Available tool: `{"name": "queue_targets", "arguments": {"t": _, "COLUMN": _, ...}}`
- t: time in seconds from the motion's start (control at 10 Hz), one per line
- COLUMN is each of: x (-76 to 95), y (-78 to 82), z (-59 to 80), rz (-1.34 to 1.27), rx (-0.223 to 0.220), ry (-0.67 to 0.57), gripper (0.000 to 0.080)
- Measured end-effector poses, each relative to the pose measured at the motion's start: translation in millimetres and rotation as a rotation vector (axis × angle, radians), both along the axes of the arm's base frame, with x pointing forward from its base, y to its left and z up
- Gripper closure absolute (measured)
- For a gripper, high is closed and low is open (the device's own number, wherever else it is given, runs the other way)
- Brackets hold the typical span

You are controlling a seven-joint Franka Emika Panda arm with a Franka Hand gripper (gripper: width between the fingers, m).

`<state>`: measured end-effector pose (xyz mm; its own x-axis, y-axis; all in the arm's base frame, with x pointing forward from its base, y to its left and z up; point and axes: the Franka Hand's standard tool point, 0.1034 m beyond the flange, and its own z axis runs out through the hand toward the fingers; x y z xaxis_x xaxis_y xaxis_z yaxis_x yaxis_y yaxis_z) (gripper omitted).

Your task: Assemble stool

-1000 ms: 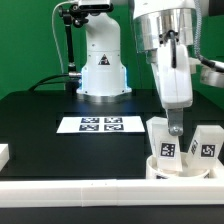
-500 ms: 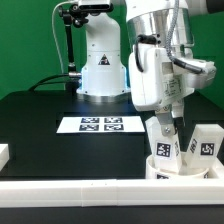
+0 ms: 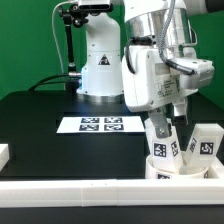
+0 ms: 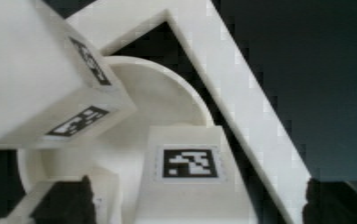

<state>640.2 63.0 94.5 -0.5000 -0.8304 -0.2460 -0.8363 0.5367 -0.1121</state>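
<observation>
Turned and tilted since a second ago: white two-finger gripper [image 3: 172,126], wrist now rotated toward the exterior view's left, fingers parted where earlier pinched shut on the leg below. Now standing wide open, straddling the top of a white blocky plastic stool leg [image 3: 165,140] without any visible grip; dark fingertips [image 4: 72,196] seen in the wrist view either side of that leg's end, apart from it.

No readable writing or brand anywhere; only black-and-white square tags, a triangular warning sticker on the robot base and a small label on the gripper body. One tag on the straddled leg's front face, one on the second white blocky leg [image 3: 207,142] just beside it toward the exterior view's right, another on a third leg face [image 4: 59,75] in the wrist view. Four tags in a two-by-two grid on the thin flat white marker board [image 3: 99,124], lying on the black table [image 3: 40,120] near its middle.

Round white rimmed disc seat [image 3: 178,170] at the table's front, toward the exterior view's right, against the long white border rail [image 3: 100,190]. Legs upright on the seat, slightly leaning. Curved seat rim [image 4: 166,85] showing in the wrist view beneath the legs. All parts plain matte white plastic.
</observation>
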Motion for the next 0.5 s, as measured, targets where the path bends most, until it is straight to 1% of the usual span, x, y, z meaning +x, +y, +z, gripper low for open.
{"name": "queue_targets", "arguments": {"t": 0.1, "x": 1.3, "y": -0.6, "z": 4.5, "rz": 0.049, "rx": -0.01, "ry": -0.015, "gripper": 0.0161}}
{"name": "queue_targets", "arguments": {"t": 0.2, "x": 2.7, "y": -0.6, "z": 11.4, "rz": 0.071, "rx": -0.013, "ry": -0.029, "gripper": 0.0161}}
{"name": "queue_targets", "arguments": {"t": 0.3, "x": 4.0, "y": -1.1, "z": 17.1, "rz": 0.142, "rx": -0.03, "ry": -0.05, "gripper": 0.0151}}
{"name": "queue_targets", "arguments": {"t": 0.5, "x": 2.8, "y": -1.3, "z": 12.9, "rz": 0.295, "rx": -0.07, "ry": -0.067, "gripper": 0.015}}
